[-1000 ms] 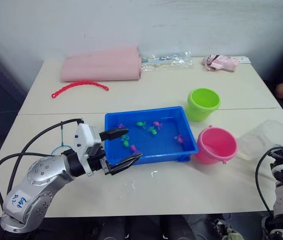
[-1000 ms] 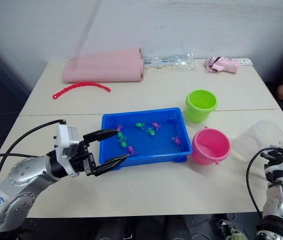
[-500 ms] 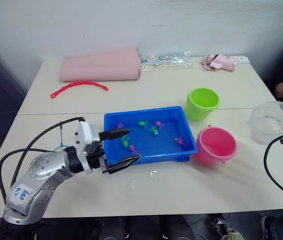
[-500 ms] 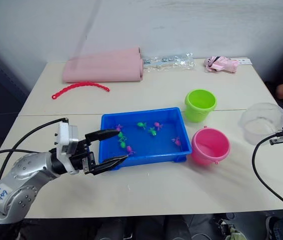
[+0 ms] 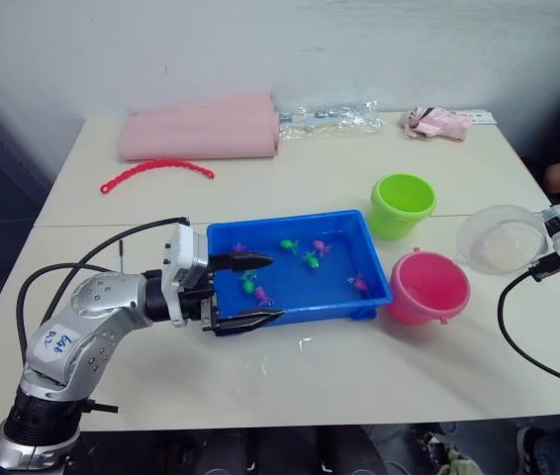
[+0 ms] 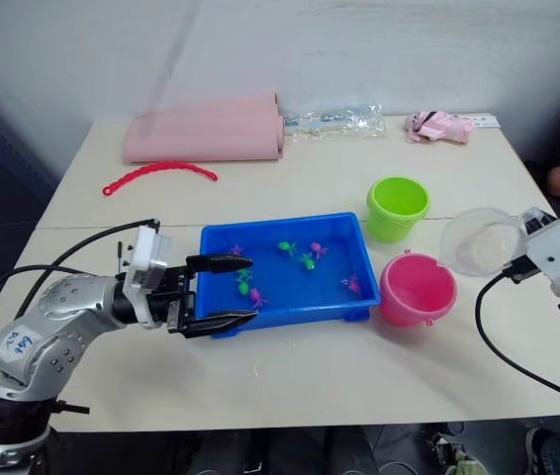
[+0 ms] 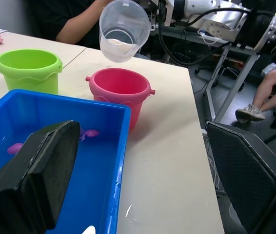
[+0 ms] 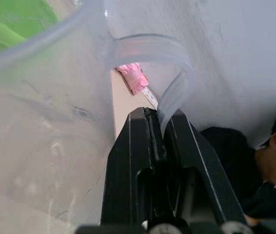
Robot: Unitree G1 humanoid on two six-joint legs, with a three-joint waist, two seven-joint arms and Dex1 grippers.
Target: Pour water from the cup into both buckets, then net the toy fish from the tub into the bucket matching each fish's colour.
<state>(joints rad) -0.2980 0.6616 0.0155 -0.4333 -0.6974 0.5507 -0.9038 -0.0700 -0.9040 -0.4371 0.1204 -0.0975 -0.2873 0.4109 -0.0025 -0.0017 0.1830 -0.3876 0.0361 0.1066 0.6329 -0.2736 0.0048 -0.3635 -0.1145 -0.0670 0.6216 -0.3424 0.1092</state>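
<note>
Pinching the cup (image 6: 482, 241) handle, right fingers (image 8: 150, 146) hold it tilted near the pink bucket (image 6: 418, 288); left fingers (image 6: 223, 292) released.

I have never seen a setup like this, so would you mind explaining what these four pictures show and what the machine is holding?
This is a two-armed humanoid robot. Two pictures come from cameras on its head, looking down at a beige table; the other two come from cameras on its wrists. The right hand is shut on the handle of a clear plastic cup, held tilted above a pink round bucket. A lime green bucket stands behind it. The left hand is open and holds nothing, at the near end of a shallow blue rectangular tub holding tiny green and pink toy fish.
</note>
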